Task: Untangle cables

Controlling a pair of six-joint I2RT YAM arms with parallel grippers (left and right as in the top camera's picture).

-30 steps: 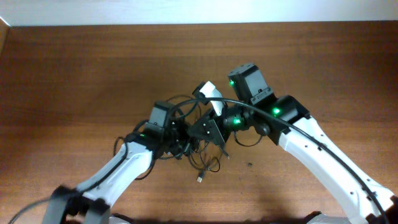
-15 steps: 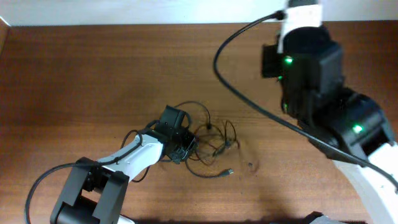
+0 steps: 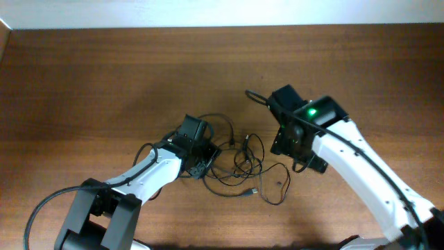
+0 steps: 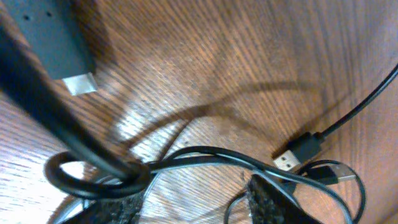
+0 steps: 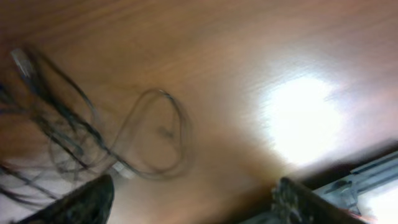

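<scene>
Right hand [image 5: 196, 202] had dropped beside the cables [image 3: 239, 163], spread and empty; my left hand [image 4: 193, 205], I couldn't tell. Limp, light cords: I'd grab near a plug [image 4: 287, 160].

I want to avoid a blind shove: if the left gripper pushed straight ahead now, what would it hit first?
Probably the cables: in the left wrist view, black cords cross between the left gripper's open fingers, with the wooden table right behind. Depth is unclear.
</scene>
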